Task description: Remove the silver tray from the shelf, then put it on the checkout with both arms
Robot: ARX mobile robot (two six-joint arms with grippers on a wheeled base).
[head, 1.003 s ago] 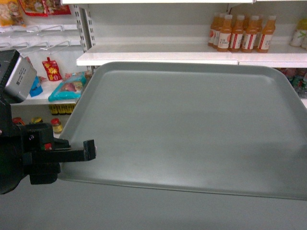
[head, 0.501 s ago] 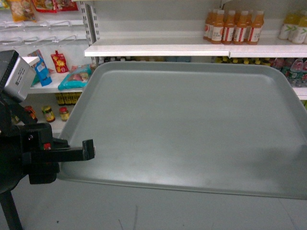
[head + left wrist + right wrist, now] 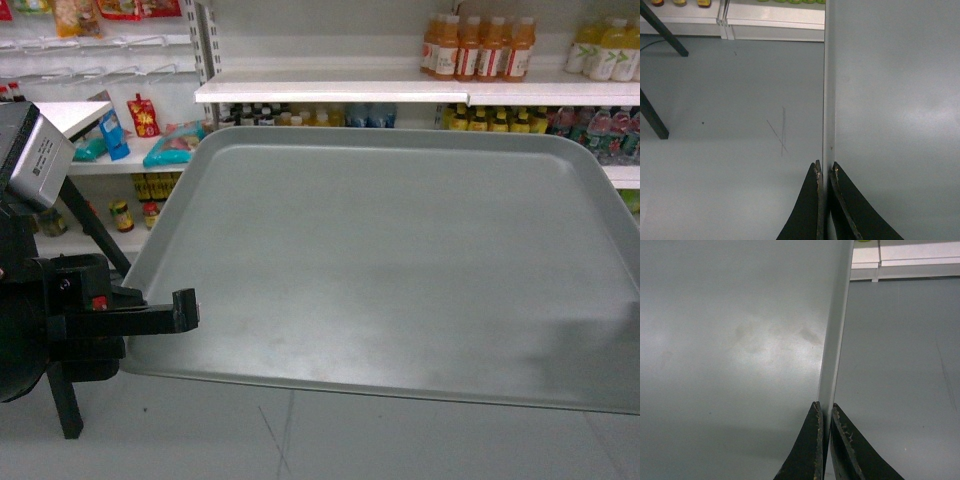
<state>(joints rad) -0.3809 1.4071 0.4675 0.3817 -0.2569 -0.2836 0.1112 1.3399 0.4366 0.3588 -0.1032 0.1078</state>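
- Silver tray (image 3: 390,260) held in the air, roughly level, above grey floor (image 3: 730,110); clear of the shelf (image 3: 330,92) behind it.
- Left end effector (image 3: 824,172) pinching tray's left rim, fingers pressed together on the edge.
- Right end effector (image 3: 824,412) pinching tray's right rim likewise; out of frame in head view.
- Orange drink bottles (image 3: 478,47) on the shelf, beyond tray's far edge.
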